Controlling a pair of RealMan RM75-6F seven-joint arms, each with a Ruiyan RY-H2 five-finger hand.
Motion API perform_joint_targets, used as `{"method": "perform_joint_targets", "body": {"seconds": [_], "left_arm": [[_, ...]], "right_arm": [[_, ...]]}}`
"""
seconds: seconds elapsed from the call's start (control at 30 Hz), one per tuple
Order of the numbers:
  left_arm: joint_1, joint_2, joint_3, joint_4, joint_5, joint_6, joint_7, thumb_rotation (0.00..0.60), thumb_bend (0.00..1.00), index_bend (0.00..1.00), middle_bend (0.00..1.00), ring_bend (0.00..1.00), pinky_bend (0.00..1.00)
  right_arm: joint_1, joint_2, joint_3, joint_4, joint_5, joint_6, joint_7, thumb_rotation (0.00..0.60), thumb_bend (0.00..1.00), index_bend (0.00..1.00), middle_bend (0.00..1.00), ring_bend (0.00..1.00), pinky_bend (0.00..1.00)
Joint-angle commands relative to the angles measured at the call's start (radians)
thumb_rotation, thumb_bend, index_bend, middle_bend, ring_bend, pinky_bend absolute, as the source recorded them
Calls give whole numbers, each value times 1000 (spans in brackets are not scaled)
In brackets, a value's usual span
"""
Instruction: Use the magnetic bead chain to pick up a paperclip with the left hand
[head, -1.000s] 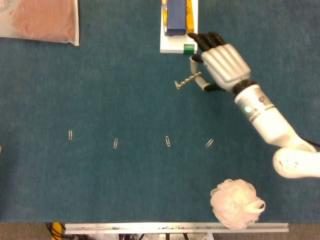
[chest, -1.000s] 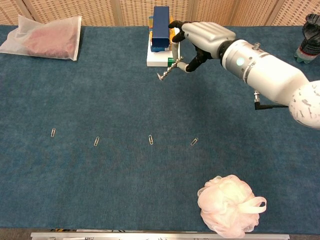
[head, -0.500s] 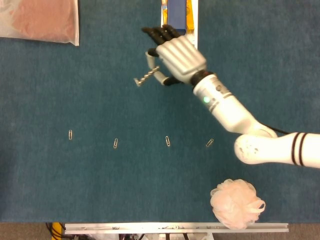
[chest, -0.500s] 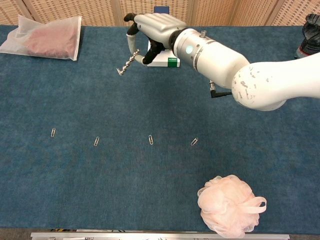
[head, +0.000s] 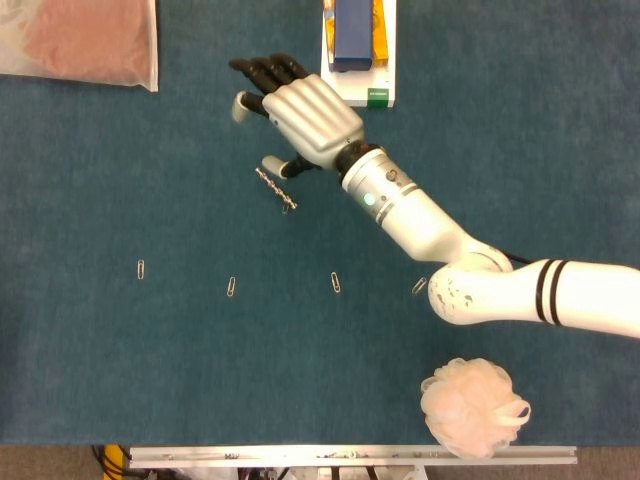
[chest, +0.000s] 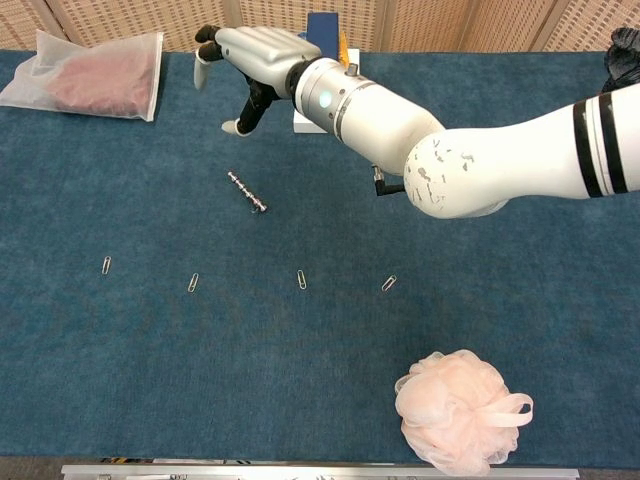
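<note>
The magnetic bead chain (head: 277, 189) (chest: 247, 191) lies loose on the blue tablecloth, a short silvery string slanting down to the right. My right hand (head: 295, 110) (chest: 255, 50) hovers just behind it with fingers spread and nothing in it. Several paperclips lie in a row nearer the front: one at the far left (head: 143, 269) (chest: 106, 265), one right of it (head: 232, 287) (chest: 193, 282), one mid-table (head: 336, 282) (chest: 301, 279), and one beside my right forearm (head: 419, 286) (chest: 388, 283). My left hand shows in neither view.
A stack of boxes (head: 357, 50) (chest: 322, 45) stands at the back centre, right of the hand. A plastic bag with pinkish contents (head: 80, 35) (chest: 95, 75) lies back left. A pink bath puff (head: 472, 405) (chest: 455, 410) sits front right. My right arm spans the right half.
My right hand carried the bead chain leftward from beside the boxes, then opened and let it go. The chain now lies on the cloth below the hand.
</note>
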Motion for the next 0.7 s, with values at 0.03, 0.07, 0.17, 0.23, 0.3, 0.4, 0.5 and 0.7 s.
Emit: {"method": "perform_joint_targets", "body": {"seconds": [0.03,0.07,0.17,0.23,0.3,0.4,0.5,0.7], "left_arm": [[0,-1,0,-1,0,0,2,600,289,569,354,300,471],[1,0,-1,-2,-1,0,1,600,289,569,354,300,471],[1,3,-2,-6,2,4,7,600,289,569,354,300,470],[0,7,-2,-11,6,6,9,600,289,569,354,300,470],[-4,11,-4,-19,12,7,16,600,289,569,354,300,470],[-15,18,-10,-35,28,14,26,600,289,565,354,300,470],[-28,27,-14,-58,45,13,35,600,289,559,353,293,465],[-84,68,-23,-151,82,-28,10,600,289,526,307,246,266]], "right_arm": [[3,-6,5,9,-36,5,44,600,0,1,38,0,0],[0,-4,3,8,-48,9,53,600,0,0,38,0,0],[-18,17,-14,-7,-65,25,61,600,0,0,38,0,0],[-35,38,-29,-27,-68,41,53,600,0,0,38,0,0],[-63,75,-49,-67,-71,63,42,600,0,0,38,0,0],[-119,154,-88,-151,-79,104,21,600,0,0,41,0,0],[-171,228,-121,-223,-89,145,5,600,0,0,44,0,0],[-284,394,-184,-359,-121,232,-11,600,0,8,45,0,0]]}}
